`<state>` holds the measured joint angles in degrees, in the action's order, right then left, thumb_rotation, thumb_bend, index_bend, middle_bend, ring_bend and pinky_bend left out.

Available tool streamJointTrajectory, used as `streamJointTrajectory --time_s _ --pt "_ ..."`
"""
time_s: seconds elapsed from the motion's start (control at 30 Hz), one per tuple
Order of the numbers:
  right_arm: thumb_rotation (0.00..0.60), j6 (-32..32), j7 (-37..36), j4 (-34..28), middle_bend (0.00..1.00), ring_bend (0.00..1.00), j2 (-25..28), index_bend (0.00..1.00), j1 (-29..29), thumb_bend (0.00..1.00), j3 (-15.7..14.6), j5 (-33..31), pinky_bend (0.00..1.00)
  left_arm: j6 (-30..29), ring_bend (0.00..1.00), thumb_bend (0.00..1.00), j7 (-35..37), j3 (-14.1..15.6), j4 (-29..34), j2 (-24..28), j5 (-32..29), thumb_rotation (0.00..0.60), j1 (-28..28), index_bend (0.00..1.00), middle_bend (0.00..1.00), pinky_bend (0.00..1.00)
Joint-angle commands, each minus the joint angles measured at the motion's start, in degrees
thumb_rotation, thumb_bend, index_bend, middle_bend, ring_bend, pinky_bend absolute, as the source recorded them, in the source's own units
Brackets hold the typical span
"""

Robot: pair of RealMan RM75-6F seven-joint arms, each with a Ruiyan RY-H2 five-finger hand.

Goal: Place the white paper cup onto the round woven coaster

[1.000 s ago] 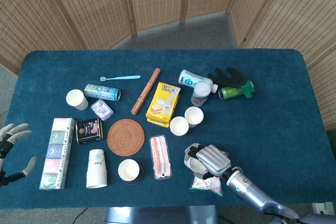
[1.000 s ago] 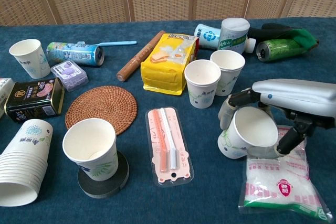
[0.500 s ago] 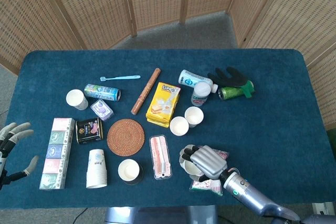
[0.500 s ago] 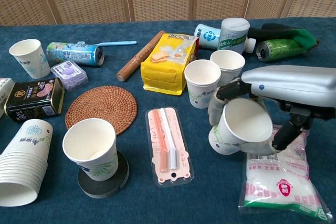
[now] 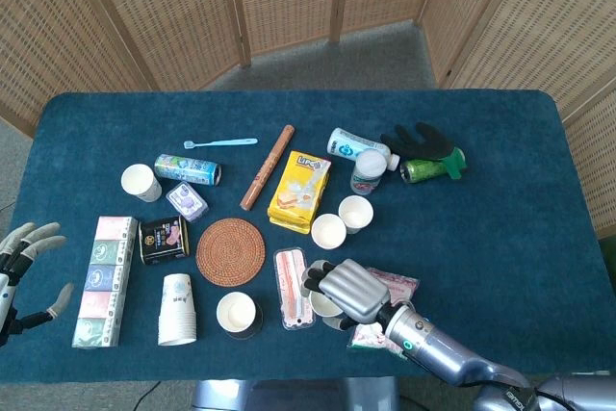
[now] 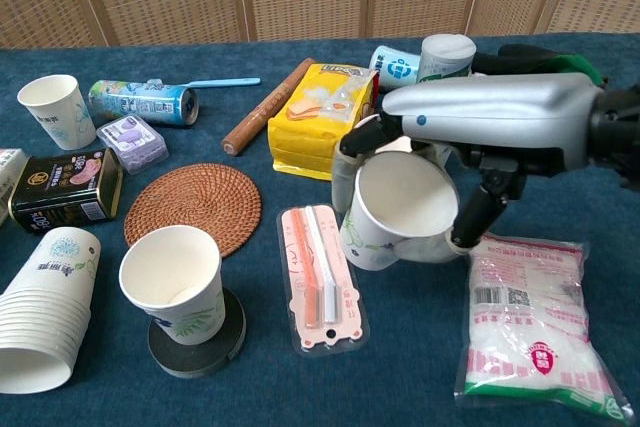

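Observation:
My right hand [image 6: 470, 132] [image 5: 345, 289] grips a white paper cup [image 6: 392, 213], tilted with its mouth toward the chest camera, above the table beside the toothbrush pack [image 6: 320, 272]. In the head view only a sliver of this cup [image 5: 324, 306] shows under the hand. The round woven coaster [image 5: 231, 251] [image 6: 194, 207] lies bare, to the left of the held cup. My left hand [image 5: 21, 271] hovers at the table's left edge with fingers spread, holding nothing.
Another cup [image 6: 172, 289] stands on a black disc in front of the coaster, a cup stack [image 6: 42, 307] lies left. Two cups [image 5: 342, 221], a yellow snack bag [image 6: 318, 117], a black tin [image 6: 62, 187], a white packet [image 6: 528, 312] and bottles crowd the area.
My right hand has lifted the cup off the table and carried it left, from beside the white packet to next to the toothbrush pack. The left hand barely moved.

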<state>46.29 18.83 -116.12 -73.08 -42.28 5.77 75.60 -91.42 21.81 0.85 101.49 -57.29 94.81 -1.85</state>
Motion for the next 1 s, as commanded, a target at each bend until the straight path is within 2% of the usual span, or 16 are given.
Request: streamJointTrajectory --time_s 0.03,0.3,0.6,1.0 --pt "0.600 -1.0 2.4 -0.6 0.29 0.21 -0.9 0.36 -2.2 0.36 1.4 -2.9 0.61 0.3 0.05 0.42 0.1 -0.1 -0.2 -0.2 -0.2 0.502 -0.2 0.21 0.17 0.00" --pt "0.600 -2.7 8.0 -0.8 0.29 0.21 -2.8 0.36 -8.2 0.36 3.7 -11.2 0.61 1.1 0.05 0.42 0.6 -0.3 -1.0 -0.5 -0.5 0.500 -0.9 0.21 0.17 0.00" --pt "0.600 -3.4 12.2 1.7 0.29 0.21 -6.0 0.36 -16.0 0.36 5.4 -21.8 0.61 1.7 0.05 0.42 1.6 -0.4 -1.9 -0.8 -1.6 0.500 -1.1 0.21 0.17 0.00" --pt "0.600 -4.2 15.6 7.3 0.29 0.21 -9.7 0.36 -25.9 0.36 5.4 -32.5 0.61 1.8 0.05 0.42 2.2 -0.4 -2.8 -1.1 -2.6 0.500 -0.8 0.21 0.17 0.00"
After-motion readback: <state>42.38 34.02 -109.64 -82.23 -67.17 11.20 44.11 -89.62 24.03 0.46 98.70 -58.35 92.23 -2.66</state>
